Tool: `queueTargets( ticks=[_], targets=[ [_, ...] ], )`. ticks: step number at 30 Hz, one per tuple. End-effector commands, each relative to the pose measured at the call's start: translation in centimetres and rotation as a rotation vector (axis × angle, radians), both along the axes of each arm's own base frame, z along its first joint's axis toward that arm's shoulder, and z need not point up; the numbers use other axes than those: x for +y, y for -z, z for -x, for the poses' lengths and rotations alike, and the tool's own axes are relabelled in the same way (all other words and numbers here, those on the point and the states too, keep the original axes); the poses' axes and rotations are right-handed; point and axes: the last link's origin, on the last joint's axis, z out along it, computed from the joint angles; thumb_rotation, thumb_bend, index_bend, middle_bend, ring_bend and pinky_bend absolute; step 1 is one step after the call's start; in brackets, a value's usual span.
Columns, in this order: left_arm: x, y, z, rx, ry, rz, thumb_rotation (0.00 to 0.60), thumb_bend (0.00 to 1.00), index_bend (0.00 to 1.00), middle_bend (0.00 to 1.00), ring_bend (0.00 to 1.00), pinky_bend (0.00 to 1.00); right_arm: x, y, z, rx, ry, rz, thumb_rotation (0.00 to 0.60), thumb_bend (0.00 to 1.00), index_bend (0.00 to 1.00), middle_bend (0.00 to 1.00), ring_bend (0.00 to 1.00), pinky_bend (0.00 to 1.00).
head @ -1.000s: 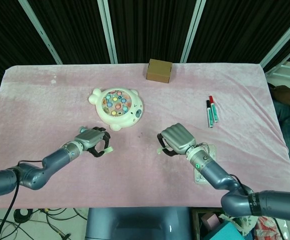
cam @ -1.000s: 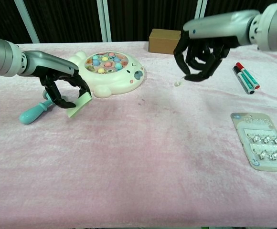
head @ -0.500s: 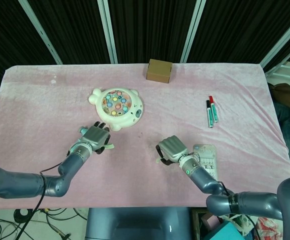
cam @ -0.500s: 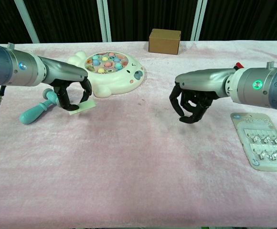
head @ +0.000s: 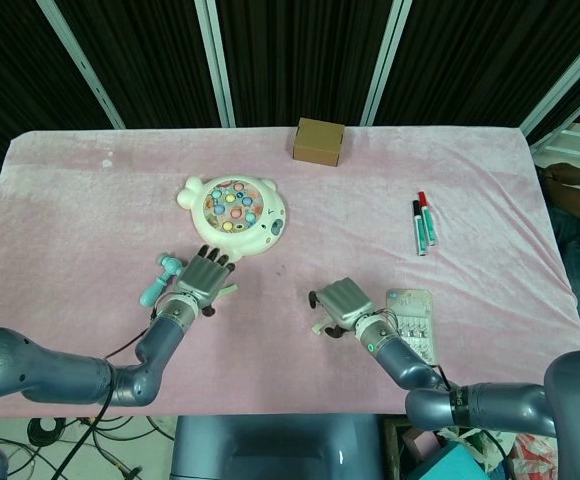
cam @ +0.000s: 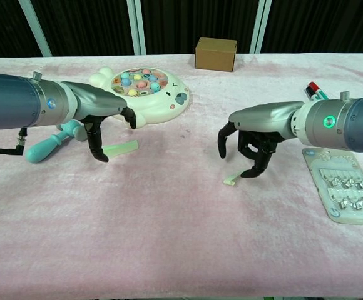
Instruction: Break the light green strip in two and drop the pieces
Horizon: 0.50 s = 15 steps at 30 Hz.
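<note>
The light green strip is in two pieces, both lying on the pink cloth. The longer piece [cam: 120,148] rests flat just under the fingertips of my left hand [cam: 103,125], whose fingers are spread and hold nothing. The short piece [cam: 231,180] lies below my right hand [cam: 250,147], which hovers with its fingers hanging down, apart, the thumb still touching it. In the head view the left hand [head: 203,278] is splayed wide and the right hand [head: 342,303] shows from behind.
A white fishing toy [head: 234,213] sits behind the left hand, with a teal toy hammer [cam: 50,145] at its left. A blister pack [cam: 346,184] lies right of the right hand. Two markers [head: 423,222] and a cardboard box [head: 318,141] lie further back.
Both hands came down to the cloth and spread their fingers. The left hand let go of the longer piece and the right hand let go of the short one; both pieces now lie on the table.
</note>
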Motion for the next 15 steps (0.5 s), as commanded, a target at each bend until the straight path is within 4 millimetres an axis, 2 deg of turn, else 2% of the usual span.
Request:
queueTargets(
  ticks=[1,2,8,12,15],
  targets=[
    [0.0,-0.1,-0.2,-0.018,-0.010,0.003,0.600,0.14,0.14,0.08,0.00,0.00,0.1,-0.3,-0.3,0.024,0.006,-0.008,0.600,0.13,0.16,0.72,0.80,0.65],
    [0.2,-0.6,-0.8,-0.072,-0.024,-0.012,0.600,0.14,0.14,0.07,0.00,0.00,-0.4,-1.1,-0.5,0.009,0.014,0.023,0.600,0.13,0.15,0.70,0.79,0.65],
    [0.3,-2.4,-1.4,-0.161,-0.014,-0.025,0.600,0.14,0.14,0.07,0.00,0.00,-1.1,-4.0,-0.8,-0.027,0.041,0.082,0.600,0.13,0.15,0.56,0.68,0.56],
    [-0.3,-5.6,-1.4,-0.282,0.005,-0.054,0.600,0.14,0.14,0.07,0.00,0.00,-1.9,-9.6,0.3,-0.049,0.082,0.194,0.600,0.13,0.15,0.50,0.59,0.41],
    [-1.5,-8.0,-0.6,-0.316,0.043,-0.064,0.600,0.14,0.13,0.07,0.00,0.00,-1.8,-13.1,2.2,-0.021,0.082,0.307,0.600,0.13,0.15,0.42,0.51,0.30]
  ],
)
